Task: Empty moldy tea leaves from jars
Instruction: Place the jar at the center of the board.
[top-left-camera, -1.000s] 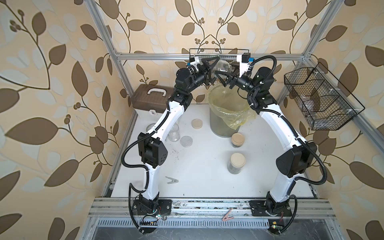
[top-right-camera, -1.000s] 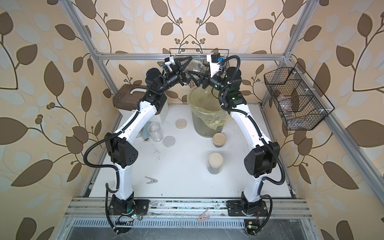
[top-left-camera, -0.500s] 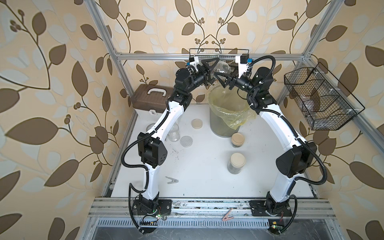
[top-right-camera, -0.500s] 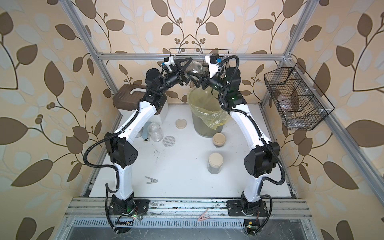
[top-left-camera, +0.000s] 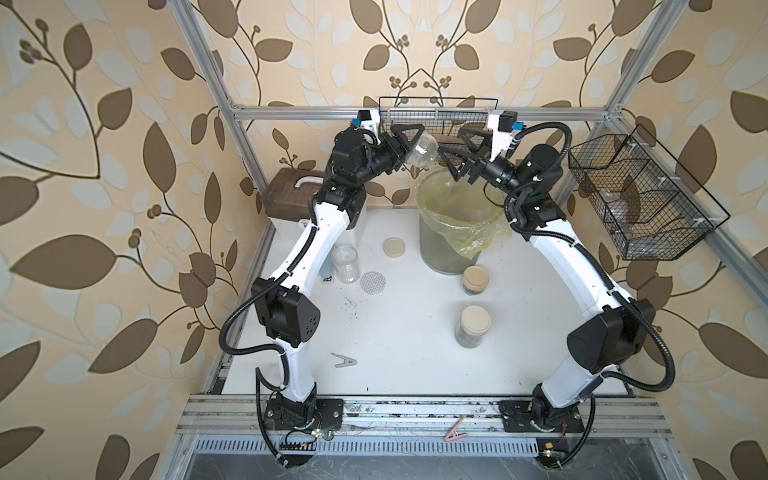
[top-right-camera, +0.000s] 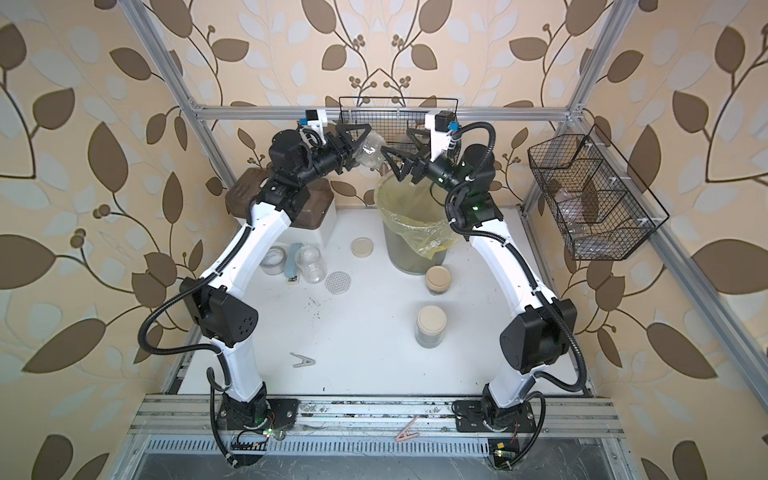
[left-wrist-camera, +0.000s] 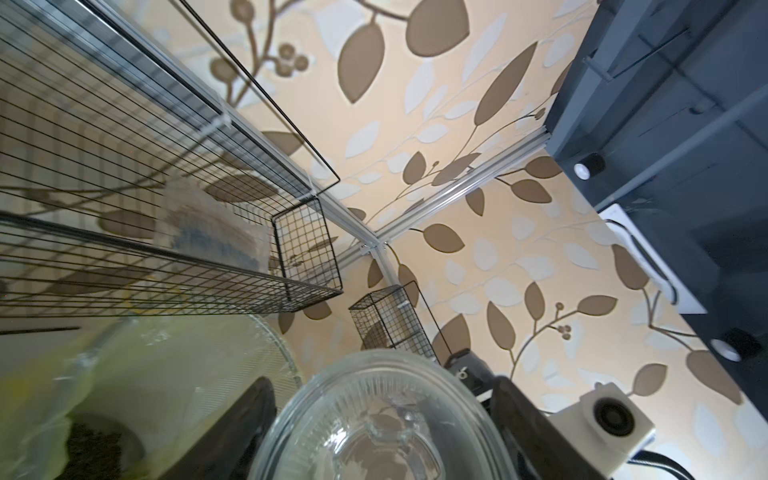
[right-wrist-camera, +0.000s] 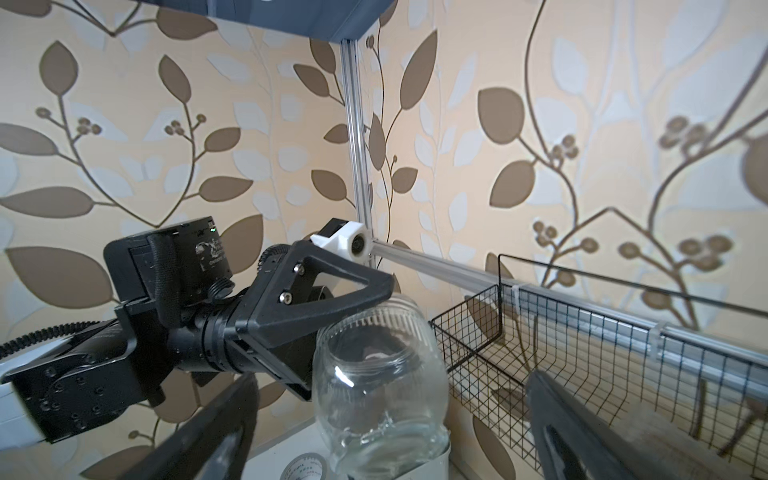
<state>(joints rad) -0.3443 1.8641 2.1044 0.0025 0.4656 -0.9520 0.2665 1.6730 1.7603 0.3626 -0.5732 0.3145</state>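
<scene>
A clear glass jar (top-left-camera: 422, 151) hangs tilted above the bin's back rim, and my left gripper (top-left-camera: 409, 145) is shut on it. The jar (left-wrist-camera: 382, 419) looks empty in the left wrist view, a black finger (left-wrist-camera: 249, 415) on each side. My right gripper (top-left-camera: 451, 151) stands open just beside it; its fingers (right-wrist-camera: 224, 415) are well apart from the jar (right-wrist-camera: 378, 374). Dark moldy tea leaves (left-wrist-camera: 91, 440) lie inside the yellow-lined bin (top-left-camera: 457, 220). Two jars with beige lids (top-left-camera: 476, 280) (top-left-camera: 473, 326) stand on the table, and an open jar (top-left-camera: 345, 264) stands by the left arm.
A loose beige lid (top-left-camera: 394, 248) and a dotted lid (top-left-camera: 372, 282) lie on the white table. A brown box (top-left-camera: 291, 195) sits back left, a tape roll (top-right-camera: 274, 259) beside it. Wire baskets hang at the back (top-left-camera: 436, 116) and right (top-left-camera: 640, 199). A clip (top-left-camera: 345, 360) lies near the front.
My right gripper has opened and let go of the jar. The left gripper closed on the jar a moment earlier and holds it alone now. Both arms moved a little.
</scene>
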